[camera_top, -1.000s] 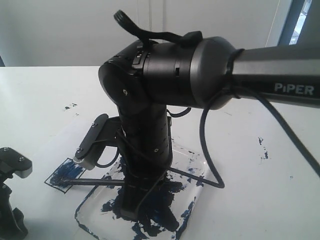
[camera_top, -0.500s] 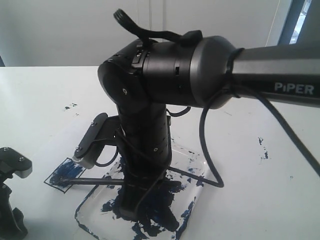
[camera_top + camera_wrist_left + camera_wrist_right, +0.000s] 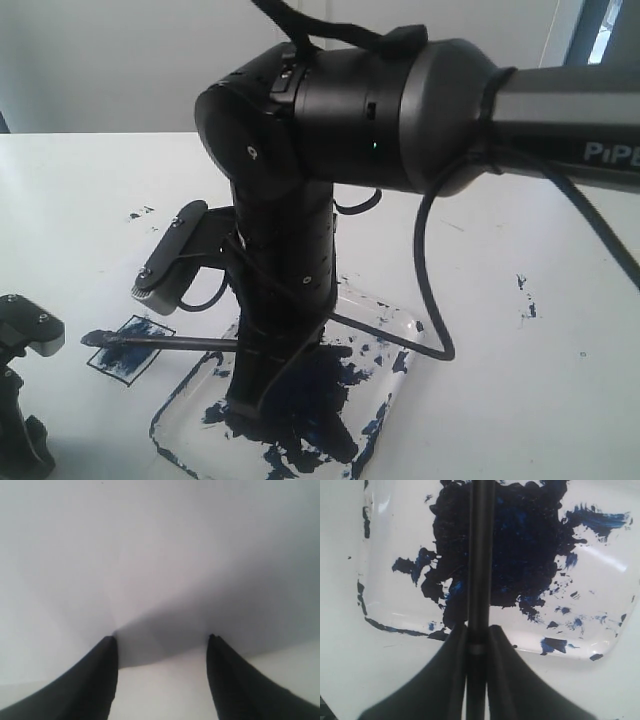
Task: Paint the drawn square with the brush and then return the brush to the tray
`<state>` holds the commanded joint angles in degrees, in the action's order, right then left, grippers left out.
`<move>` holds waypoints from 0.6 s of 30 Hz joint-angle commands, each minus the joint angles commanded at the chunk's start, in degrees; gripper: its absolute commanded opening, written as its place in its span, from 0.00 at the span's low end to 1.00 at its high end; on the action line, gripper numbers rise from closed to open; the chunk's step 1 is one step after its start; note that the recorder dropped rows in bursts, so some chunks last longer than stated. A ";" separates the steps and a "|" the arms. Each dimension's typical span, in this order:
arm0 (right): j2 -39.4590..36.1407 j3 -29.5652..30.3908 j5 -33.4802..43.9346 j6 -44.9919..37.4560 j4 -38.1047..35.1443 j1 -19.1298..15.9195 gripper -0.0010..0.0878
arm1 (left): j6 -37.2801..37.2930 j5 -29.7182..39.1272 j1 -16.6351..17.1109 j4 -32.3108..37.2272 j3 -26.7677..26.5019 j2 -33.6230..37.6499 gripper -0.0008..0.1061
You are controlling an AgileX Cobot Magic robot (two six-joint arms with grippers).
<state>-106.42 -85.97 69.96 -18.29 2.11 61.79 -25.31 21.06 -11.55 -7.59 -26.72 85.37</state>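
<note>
Brush [image 3: 160,342] lies level in the right gripper [image 3: 479,632], whose jaws pinch its black shaft. Its clotted tip sits at the left edge of the drawn square [image 3: 135,355], which is streaked blue and lies just left of the tray [image 3: 400,335]. The right arm reaches in from the right with its forearm level, then bends sharply at the wrist, so the gripper points straight down over the tray's near-left part. White lettering on the forearm reads "PiPE", cut by the frame edge. The left gripper [image 3: 162,645] waits near left, jaws spread over the white table [image 3: 500,220].
</note>
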 joint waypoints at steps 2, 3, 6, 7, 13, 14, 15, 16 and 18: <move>-0.69 0.08 0.00 0.00 0.00 0.21 0.01 | 0.00 0.00 0.00 0.00 0.00 0.00 0.56; -1.12 0.08 0.00 0.00 0.01 0.33 0.01 | 0.00 0.00 0.00 0.00 0.00 0.00 0.56; -1.64 0.08 0.00 0.00 0.01 0.55 0.01 | 0.00 0.00 0.00 0.00 0.00 0.00 0.56; -1.75 0.08 0.00 0.00 0.01 0.55 0.01 | 0.11 0.01 0.00 0.00 0.00 0.00 0.56; -2.12 0.08 0.00 0.60 2.53 0.55 0.01 | 0.50 0.01 0.00 0.00 0.00 0.00 0.56; -2.12 0.08 0.00 0.60 2.69 0.55 0.01 | 0.50 0.01 0.00 0.00 0.00 0.00 0.56; -2.12 0.08 0.00 0.60 2.69 0.55 0.01 | 0.50 0.01 0.00 0.00 0.00 0.00 0.56; -2.22 0.08 0.00 0.60 2.67 0.55 0.01 | 0.62 0.01 0.00 0.00 0.00 0.00 0.56; -2.65 0.08 0.00 0.60 2.67 0.55 0.01 | 0.99 0.01 0.00 0.00 0.00 0.00 0.56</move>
<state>-109.07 -85.89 69.96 -17.69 4.78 62.33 -24.33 21.07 -11.55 -7.59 -26.72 85.37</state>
